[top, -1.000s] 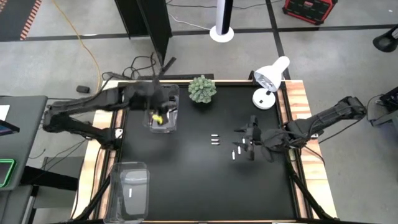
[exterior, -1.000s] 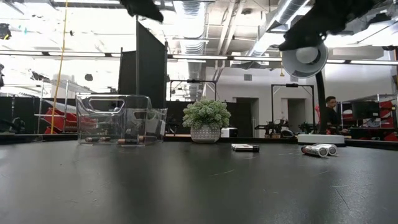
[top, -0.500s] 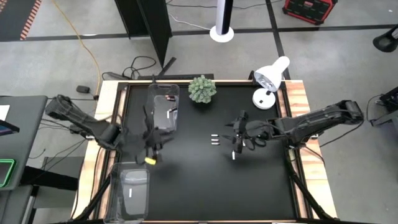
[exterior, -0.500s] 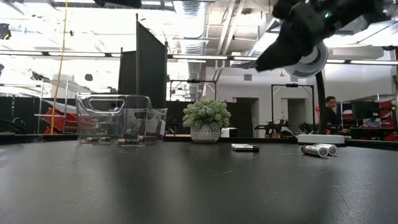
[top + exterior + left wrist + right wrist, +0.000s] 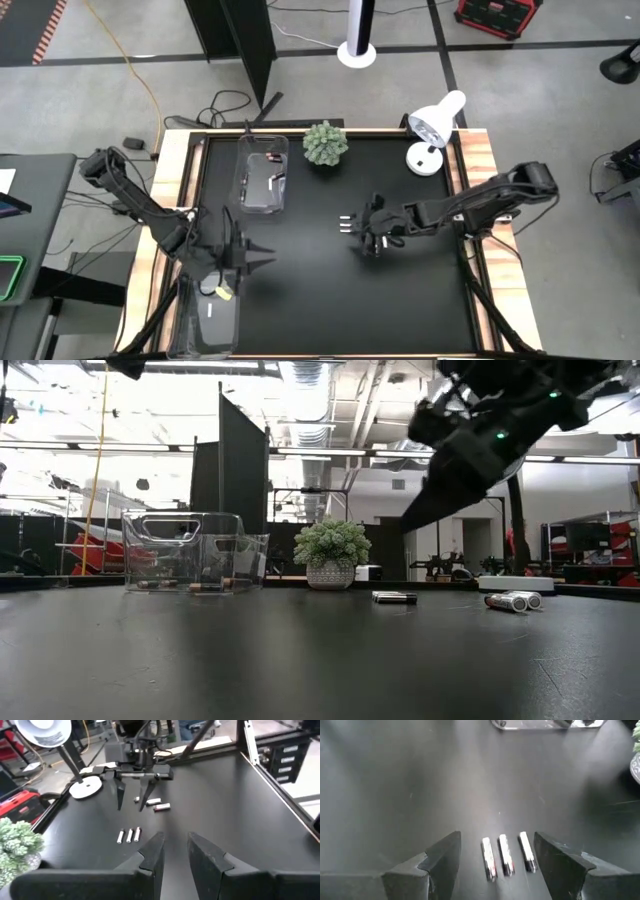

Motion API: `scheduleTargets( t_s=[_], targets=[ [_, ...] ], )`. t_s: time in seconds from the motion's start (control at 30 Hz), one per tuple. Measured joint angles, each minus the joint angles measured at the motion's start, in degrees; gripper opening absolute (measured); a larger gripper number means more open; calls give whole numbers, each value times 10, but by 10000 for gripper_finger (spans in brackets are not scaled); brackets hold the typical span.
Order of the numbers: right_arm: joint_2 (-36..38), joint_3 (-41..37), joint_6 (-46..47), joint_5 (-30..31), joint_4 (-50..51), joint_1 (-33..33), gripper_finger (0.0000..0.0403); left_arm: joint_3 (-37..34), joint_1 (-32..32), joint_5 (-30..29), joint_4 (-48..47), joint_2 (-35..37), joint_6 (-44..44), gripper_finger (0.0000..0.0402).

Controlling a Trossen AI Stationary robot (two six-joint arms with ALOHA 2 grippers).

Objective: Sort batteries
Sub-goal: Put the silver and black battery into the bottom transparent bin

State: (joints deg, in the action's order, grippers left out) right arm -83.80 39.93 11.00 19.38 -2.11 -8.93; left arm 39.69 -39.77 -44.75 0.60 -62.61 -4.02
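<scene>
The right gripper (image 5: 362, 232) hangs spread wide over the middle of the black table (image 5: 300, 300), its fingers (image 5: 442, 857) straddling a row of three white batteries (image 5: 507, 854). Three more batteries (image 5: 156, 804) lie toward 3 o'clock of that row. The left gripper (image 5: 258, 262) sits at the table's 8 o'clock, just by the near clear bin (image 5: 212, 310); its fingers (image 5: 152, 855) stand narrowly apart with nothing between them. The far clear bin (image 5: 263, 175), at 11 o'clock, holds dark batteries (image 5: 205, 586).
</scene>
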Motion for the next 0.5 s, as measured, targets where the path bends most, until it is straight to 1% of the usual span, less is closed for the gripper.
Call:
scheduleTargets(
  t_s=[0.23, 0.33, 0.4, 0.5],
  targets=[
    [-66, 67, -25, 1, 11, 26, 270, -16, -2, 6, 0, 0, -4, 77],
    [-89, 99, -51, 1, 50, 42, 269, -16, -2, 10, -1, -3, -5, 77],
    [-102, 115, -62, 1, 93, 55, 269, -16, -4, 13, -5, -3, -8, 77],
    [-115, 136, -65, 1, 133, 77, 269, -16, -4, 23, -17, -3, -11, 77]
  ],
)
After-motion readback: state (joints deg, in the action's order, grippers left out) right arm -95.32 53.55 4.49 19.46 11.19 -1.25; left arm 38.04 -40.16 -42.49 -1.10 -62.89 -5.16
